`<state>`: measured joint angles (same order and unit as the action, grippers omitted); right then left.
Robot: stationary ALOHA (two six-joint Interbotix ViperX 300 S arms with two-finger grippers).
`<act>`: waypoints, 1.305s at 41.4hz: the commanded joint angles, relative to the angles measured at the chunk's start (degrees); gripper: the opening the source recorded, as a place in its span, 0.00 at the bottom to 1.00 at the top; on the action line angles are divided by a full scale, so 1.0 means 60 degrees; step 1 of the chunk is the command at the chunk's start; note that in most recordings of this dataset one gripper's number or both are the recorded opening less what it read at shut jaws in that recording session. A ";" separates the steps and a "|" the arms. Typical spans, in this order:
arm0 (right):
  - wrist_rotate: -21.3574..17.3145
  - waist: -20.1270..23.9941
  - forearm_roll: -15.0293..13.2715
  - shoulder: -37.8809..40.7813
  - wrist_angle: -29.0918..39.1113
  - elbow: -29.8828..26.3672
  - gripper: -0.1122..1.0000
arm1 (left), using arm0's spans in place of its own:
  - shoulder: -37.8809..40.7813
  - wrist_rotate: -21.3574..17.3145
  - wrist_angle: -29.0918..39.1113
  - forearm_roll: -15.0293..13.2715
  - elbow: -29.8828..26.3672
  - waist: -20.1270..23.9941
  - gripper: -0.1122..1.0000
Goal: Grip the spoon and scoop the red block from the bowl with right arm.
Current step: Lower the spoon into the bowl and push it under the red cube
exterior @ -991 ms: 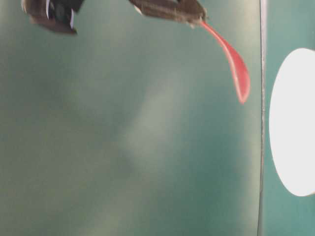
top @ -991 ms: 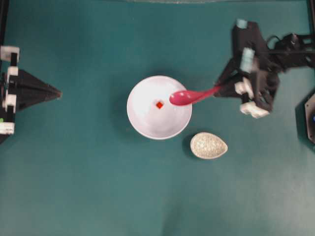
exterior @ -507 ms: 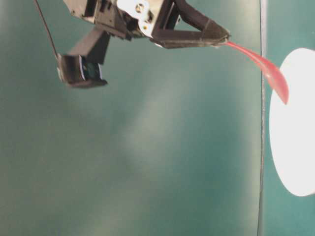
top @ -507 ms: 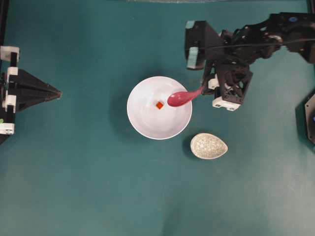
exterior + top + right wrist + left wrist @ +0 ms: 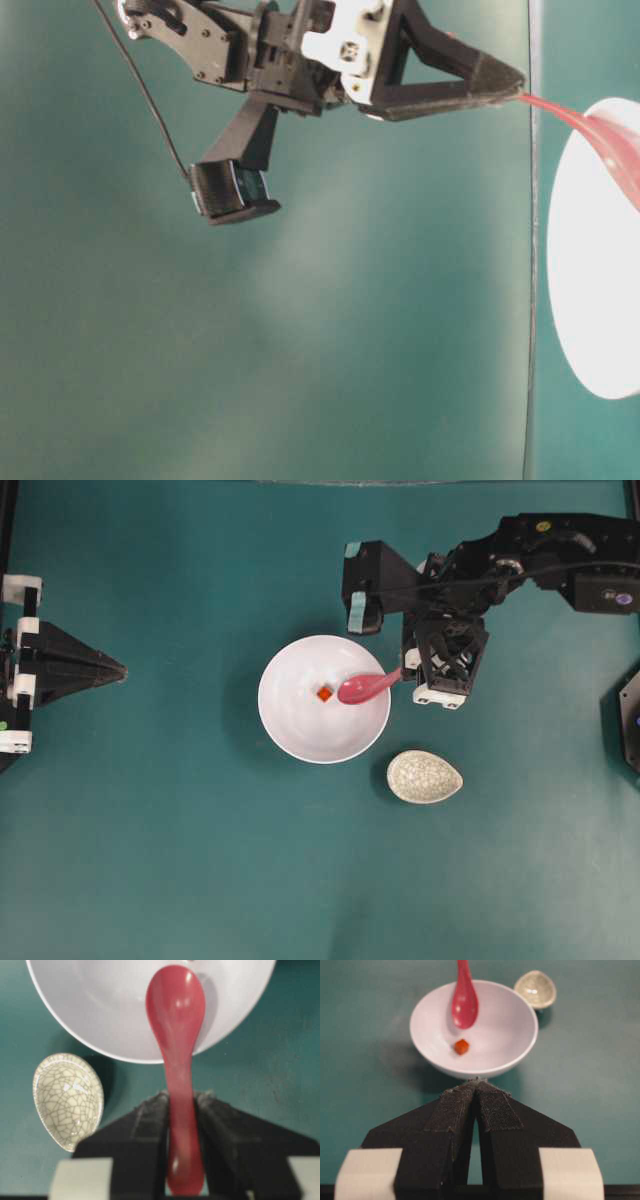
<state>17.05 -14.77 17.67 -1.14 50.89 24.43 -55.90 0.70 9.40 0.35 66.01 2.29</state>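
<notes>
The white bowl [image 5: 300,745] stands mid-table with the tiny red block [image 5: 324,693] on its bottom. My right gripper [image 5: 408,675] hangs just outside the bowl's right rim, shut on the handle of the pink-red spoon [image 5: 365,687]. The scoop reaches over the rim into the bowl, its tip just right of the block and apart from it. In the right wrist view the spoon [image 5: 177,1015] runs up from between the fingers [image 5: 150,1125] over the bowl [image 5: 100,1005]; the block is hidden there. My left gripper [image 5: 120,668] rests shut and empty at the far left.
A small speckled grey-white oval dish [image 5: 424,776] sits just below and right of the bowl, close to the right gripper. The right arm's links stretch in from the upper right. A dark fixture [image 5: 630,720] pokes in at the right edge.
The right arm has swung left with the spoon. The scoop has come lower at the bowl's right side, closer to the red block. The left gripper has not moved.
</notes>
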 commanded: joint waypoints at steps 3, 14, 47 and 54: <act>0.0015 0.0103 -0.0015 0.0000 -0.0249 -0.0293 0.31 | 0.0073 0.0000 -0.0161 0.0015 -0.0264 0.0015 0.10; 0.0029 0.0146 -0.0015 0.0293 -0.0381 -0.0527 0.31 | 0.0073 0.0000 -0.0220 0.0015 -0.0264 0.0015 0.10; 0.0322 0.0454 -0.0059 0.1143 -0.1479 -0.1274 0.31 | 0.0088 -0.0015 -0.0425 0.0029 -0.0264 0.0015 0.10; 0.0249 0.0454 -0.0059 0.1143 -0.1567 -0.1274 0.31 | 0.0073 -0.0015 -0.0425 0.0029 -0.0264 0.0015 0.10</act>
<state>18.72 -12.13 17.40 6.50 42.10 18.19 -55.90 0.70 7.38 0.35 66.01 2.29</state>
